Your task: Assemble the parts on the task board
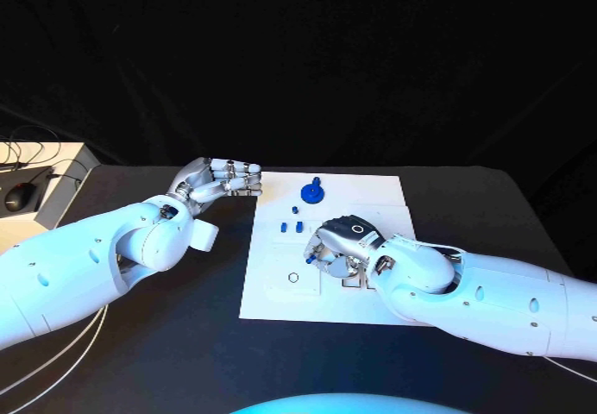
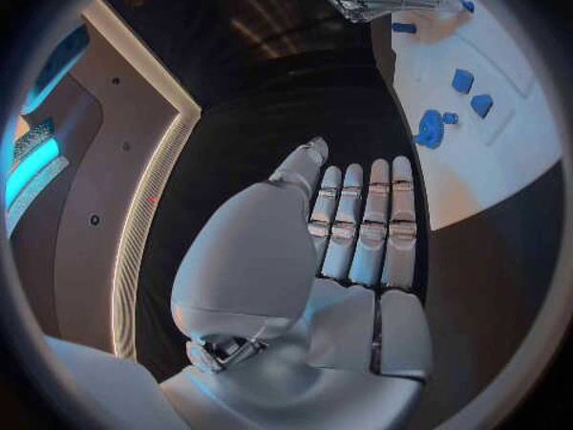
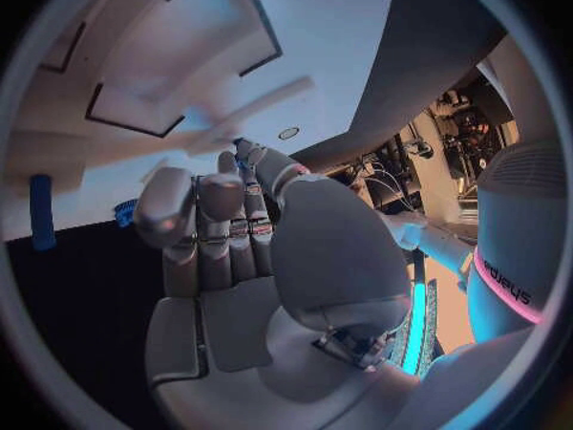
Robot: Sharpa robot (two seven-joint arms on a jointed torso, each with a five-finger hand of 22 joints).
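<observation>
Board: a white plate (image 1: 326, 297) lies flat in the middle of the black surface (image 1: 186, 345), its long side running away from the robot.
Parts: a round blue disc (image 1: 314, 192) with a small upright stub is seen at the far edge of the board; two small blue pegs (image 1: 293, 226) lie just nearer, close together; one more peg (image 1: 295, 210) lies between them and the disc.
Held part: a small blue piece (image 1: 309, 258) shows at the fingertips of the right robot hand (image 1: 343, 248), above the board's middle.
Right robot hand: the fingers are curled together over the board; the blue piece appears to be pinched at their tips, though the contact itself is mostly hidden.
Left robot hand: (image 1: 222, 181) it rests off the board, just beside its far left corner; in the left wrist view (image 2: 358, 225) the fingers are laid straight and side by side with nothing in them.
Handling: the parts are judged light, stiff and smooth, likely to slip or roll; a peg is best taken across its middle at the fingertips, the disc by its rim or stub.
Axis: the loose pegs lie with their long axes roughly along the board's length; the held piece's direction cannot be told.
</observation>
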